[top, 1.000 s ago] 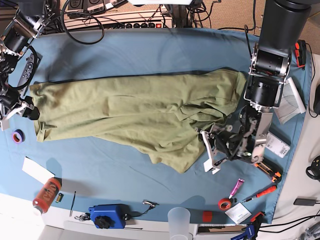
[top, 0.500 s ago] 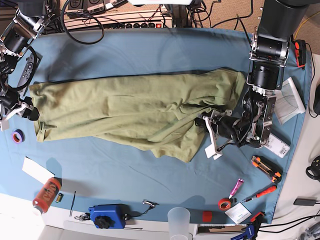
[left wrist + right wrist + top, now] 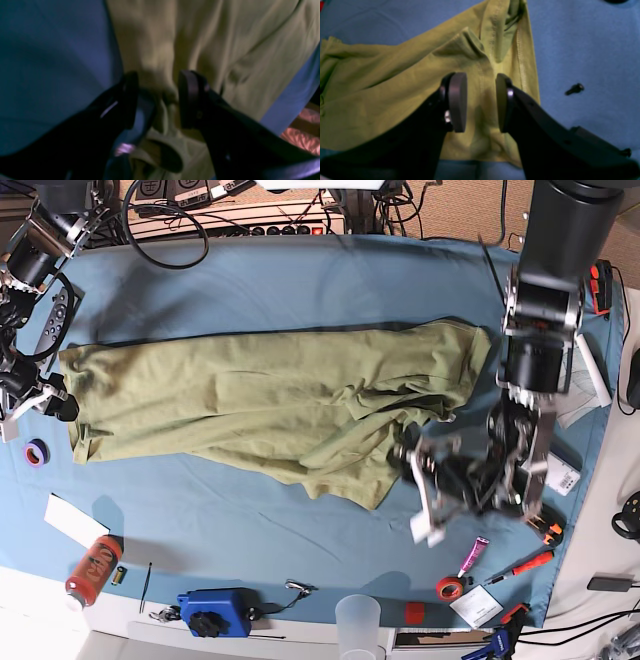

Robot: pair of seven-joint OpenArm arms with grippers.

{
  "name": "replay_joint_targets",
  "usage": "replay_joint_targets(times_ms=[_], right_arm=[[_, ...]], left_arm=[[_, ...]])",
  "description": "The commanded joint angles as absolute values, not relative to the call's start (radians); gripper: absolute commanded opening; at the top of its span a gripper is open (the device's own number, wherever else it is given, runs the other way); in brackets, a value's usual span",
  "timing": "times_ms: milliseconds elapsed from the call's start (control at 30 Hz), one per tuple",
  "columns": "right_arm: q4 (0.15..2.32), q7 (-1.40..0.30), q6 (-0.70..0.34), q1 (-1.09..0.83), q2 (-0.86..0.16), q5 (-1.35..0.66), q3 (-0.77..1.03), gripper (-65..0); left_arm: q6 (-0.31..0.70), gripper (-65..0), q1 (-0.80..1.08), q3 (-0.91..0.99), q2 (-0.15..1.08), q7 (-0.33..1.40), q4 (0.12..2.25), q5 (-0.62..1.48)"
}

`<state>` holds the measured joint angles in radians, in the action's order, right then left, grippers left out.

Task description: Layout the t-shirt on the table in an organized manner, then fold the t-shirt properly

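The t-shirt [image 3: 270,405] lies lengthwise and rumpled across the tabletop [image 3: 300,290]; both tools stand spread, the left tool [image 3: 155,100] seemingly gripping nothing through the blur, the right tool [image 3: 477,102] well above the shirt's end, clear of the cloth.

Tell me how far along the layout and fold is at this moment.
Early, in the layout stage. Done: the t-shirt lies stretched lengthwise across the table. In hand: the right gripper stands open over one end of the shirt, and the left gripper is open above the cloth, gripping nothing. Left: the end near the left gripper is bunched and wrinkled, so flattening remains, and no fold has been made.
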<state>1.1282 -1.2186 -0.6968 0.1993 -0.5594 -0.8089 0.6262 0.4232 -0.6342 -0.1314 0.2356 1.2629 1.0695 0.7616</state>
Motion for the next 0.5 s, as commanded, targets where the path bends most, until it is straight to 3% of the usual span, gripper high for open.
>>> replay_joint_targets(times_ms=[0,133,300,467], right_arm=[[1.144,-1.197,-0.698,0.219,-0.587,-0.828,0.631,-44.9],[1.144,-1.196,-0.698,0.219,-0.587,-0.823,0.631,-44.9],[1.144,-1.197,-0.698,0.219,-0.587,-0.817,0.631,-44.9],[1.144,-1.196,-0.698,0.219,-0.587,-0.802,0.631,-44.9]], left_arm=[[0.427,-37.3,-0.673,-0.128,0.235,1.244,1.087,0.778],[0.427,-35.8,-0.684,-0.128,0.212,1.138,1.082,0.757],[0.425,-34.9,-0.681,-0.128,0.154,0.964,1.038,0.562],[0.347,-34.9,-0.675,-0.128,0.142,0.883,1.029,0.463]])
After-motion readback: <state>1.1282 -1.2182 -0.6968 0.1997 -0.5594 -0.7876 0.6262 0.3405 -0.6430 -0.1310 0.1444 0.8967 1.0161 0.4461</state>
